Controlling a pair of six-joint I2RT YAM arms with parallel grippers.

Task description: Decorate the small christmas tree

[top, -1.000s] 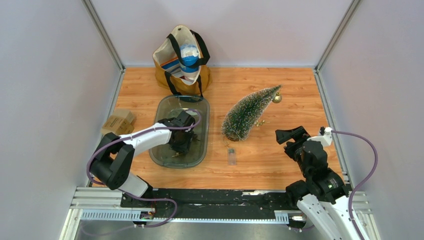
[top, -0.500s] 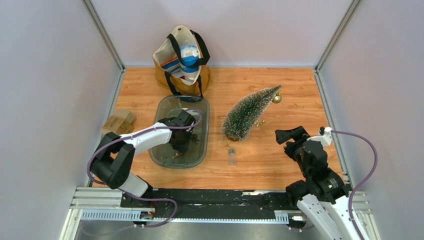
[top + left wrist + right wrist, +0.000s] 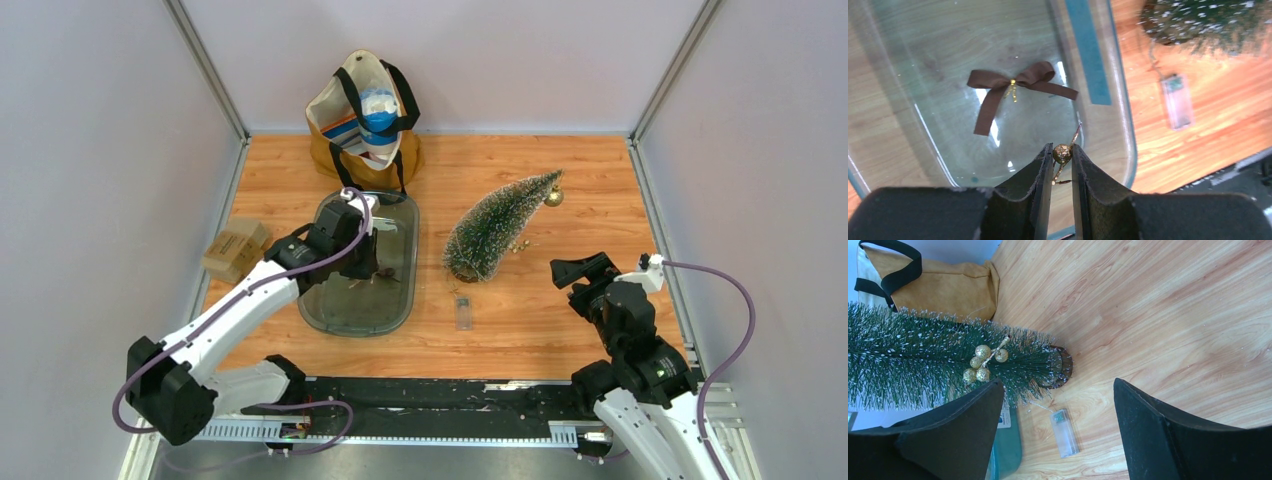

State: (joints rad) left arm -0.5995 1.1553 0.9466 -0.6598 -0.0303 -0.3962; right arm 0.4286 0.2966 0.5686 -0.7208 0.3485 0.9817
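The small frosted green tree (image 3: 495,228) stands upright on the wooden table, with a gold bauble (image 3: 553,197) at its tip. My left gripper (image 3: 372,262) hovers over the clear tray (image 3: 405,300). In the left wrist view it (image 3: 1062,150) is shut on a gold glitter ball sprig (image 3: 1062,153). A brown ribbon bow (image 3: 1015,85) lies in the tray (image 3: 1128,125). My right gripper (image 3: 580,270) is open and empty to the right of the tree's base. Its wrist view (image 3: 1058,381) shows the tree (image 3: 923,360) with a gold ball cluster (image 3: 983,362).
A tan tote bag (image 3: 363,120) stands at the back behind the tray. A cardboard box (image 3: 237,248) sits at the left wall. A clear battery box (image 3: 463,313) on a thin wire lies in front of the tree's base, also in the right wrist view (image 3: 1064,432).
My left gripper has lifted out of the tray and moved towards the back, carrying the gold ball sprig. The right arm has not moved.
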